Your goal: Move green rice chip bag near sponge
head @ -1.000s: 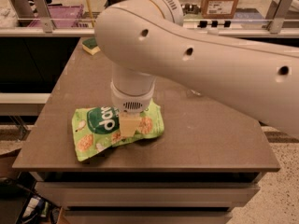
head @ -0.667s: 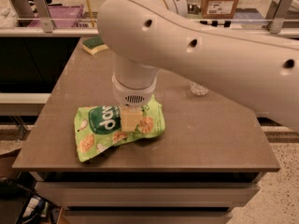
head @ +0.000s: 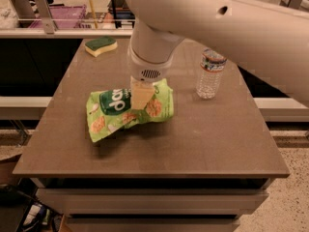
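Note:
The green rice chip bag is light green and crinkled, with a dark green circle and orange chip pictures. It hangs just above the middle of the brown table, with its shadow on the tabletop below it. My gripper comes down from the big white arm and is shut on the bag's upper middle. One pale finger shows in front of the bag. The sponge, dark green over yellow, lies at the table's far left, well apart from the bag.
A clear plastic water bottle stands upright on the right of the table, to the right of the bag. The white arm covers the upper right of the view. Shelving and a purple bin stand behind the table.
The arm has risen and the bag has come up off the table with it, shifting slightly toward the far side. The water bottle, hidden before, now shows.

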Available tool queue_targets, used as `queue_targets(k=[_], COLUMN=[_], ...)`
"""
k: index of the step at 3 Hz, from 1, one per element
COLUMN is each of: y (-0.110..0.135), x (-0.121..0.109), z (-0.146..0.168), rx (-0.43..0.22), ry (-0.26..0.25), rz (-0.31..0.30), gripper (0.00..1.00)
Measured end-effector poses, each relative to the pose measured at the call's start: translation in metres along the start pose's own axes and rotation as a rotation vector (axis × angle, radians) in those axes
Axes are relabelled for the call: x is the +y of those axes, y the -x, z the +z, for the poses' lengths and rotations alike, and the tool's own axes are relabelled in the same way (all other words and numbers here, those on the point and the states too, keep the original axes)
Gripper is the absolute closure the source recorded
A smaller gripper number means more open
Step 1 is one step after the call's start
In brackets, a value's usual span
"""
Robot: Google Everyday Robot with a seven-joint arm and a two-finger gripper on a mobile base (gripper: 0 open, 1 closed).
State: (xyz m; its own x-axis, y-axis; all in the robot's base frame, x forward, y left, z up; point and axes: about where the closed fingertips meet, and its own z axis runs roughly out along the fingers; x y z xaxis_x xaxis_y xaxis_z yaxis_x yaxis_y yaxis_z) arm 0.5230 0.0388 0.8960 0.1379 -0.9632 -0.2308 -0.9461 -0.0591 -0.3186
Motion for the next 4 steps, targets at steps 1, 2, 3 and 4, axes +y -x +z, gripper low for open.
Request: queue_targets(k=[1, 2, 3, 4], y=[-0.009, -0.016, -0.020, -0.018], x=[-0.027, -0.059, -0.089, -0.118], z=[-0.005, -0.009, -0.015, -0.024], rx=[-0.072, -0.160, -0.205, -0.214], ry=[-0.044, -0.108, -0.144, -0.161], rz=[0.006, 0.002, -0.007, -0.025], gripper=[1.00, 1.00, 1.00, 1.00])
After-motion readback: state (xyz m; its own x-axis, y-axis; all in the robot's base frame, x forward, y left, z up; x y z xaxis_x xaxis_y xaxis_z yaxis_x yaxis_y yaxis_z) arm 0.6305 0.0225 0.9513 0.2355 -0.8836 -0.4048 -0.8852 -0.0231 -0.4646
